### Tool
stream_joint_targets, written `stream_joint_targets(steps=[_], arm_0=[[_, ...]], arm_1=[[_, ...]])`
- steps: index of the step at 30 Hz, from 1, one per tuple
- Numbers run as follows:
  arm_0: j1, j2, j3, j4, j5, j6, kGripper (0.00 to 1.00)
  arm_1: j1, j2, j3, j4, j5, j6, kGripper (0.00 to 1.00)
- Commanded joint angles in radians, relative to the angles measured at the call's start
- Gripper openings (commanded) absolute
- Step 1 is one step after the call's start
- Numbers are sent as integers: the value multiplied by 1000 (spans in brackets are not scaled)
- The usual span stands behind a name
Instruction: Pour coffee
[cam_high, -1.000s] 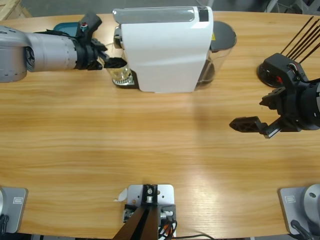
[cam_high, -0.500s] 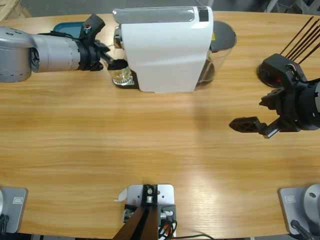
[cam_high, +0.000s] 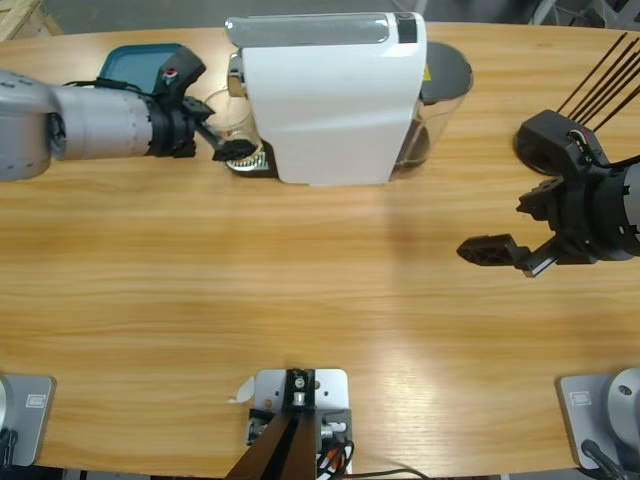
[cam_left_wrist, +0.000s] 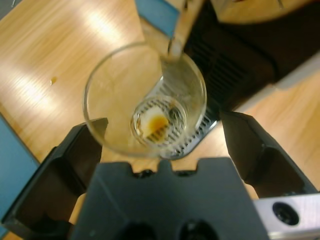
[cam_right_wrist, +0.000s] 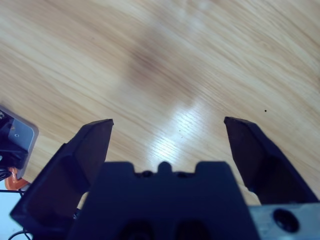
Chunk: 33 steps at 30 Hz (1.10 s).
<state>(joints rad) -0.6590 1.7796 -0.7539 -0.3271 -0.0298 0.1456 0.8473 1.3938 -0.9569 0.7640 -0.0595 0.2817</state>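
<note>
at the far left of the long wooden table, a teal rectangular tray lies behind the left arm. the left gripper reaches toward the front of the big white boxy coffee machine, its black jaws spread wide on either side of a clear glass tumbler without touching it. a small amber-brown pool of coffee sits at the bottom of that glass, over the machine's slotted metal drip grate. far right, the right gripper hangs over bare wood, jaws wide apart and empty, near a black round base with thin dark rods.

No readable text, labels or numbers anywhere.
</note>
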Motion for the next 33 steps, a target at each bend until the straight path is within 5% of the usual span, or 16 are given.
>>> stream_joint_targets(steps=[1, 11, 15, 23, 25, 27, 28, 29, 33], arm_0=[[7, -258, 65, 234, -13, -4, 1000], [7, -682, -116, 865, -21, -72, 997], [7, -805, -46, 881, -10, -77, 991], [7, -772, 10, 842, 79, -74, 988], [7, -767, 27, 826, 108, -72, 955], [7, -741, 27, 825, 116, -74, 945], [7, -728, 27, 823, 115, -75, 945], [7, -715, 27, 821, 114, -75, 945], [7, -726, 27, 821, 116, -75, 945]], arm_1=[[-11, 38, 26, -18, 12, 2, 1000], [-11, 126, -1, 16, 17, -8, 1000], [-11, 97, -21, 26, -79, -35, 989], [-143, 71, -189, 51, -132, -77, 985], [-179, 53, -244, 57, -120, -94, 769], [-183, 44, -278, 57, -118, -126, 359], [-190, 45, -290, 57, -118, -134, 78], [-202, 52, -301, 57, -118, -142, 0], [-260, 90, -313, 55, -106, -149, 0]])
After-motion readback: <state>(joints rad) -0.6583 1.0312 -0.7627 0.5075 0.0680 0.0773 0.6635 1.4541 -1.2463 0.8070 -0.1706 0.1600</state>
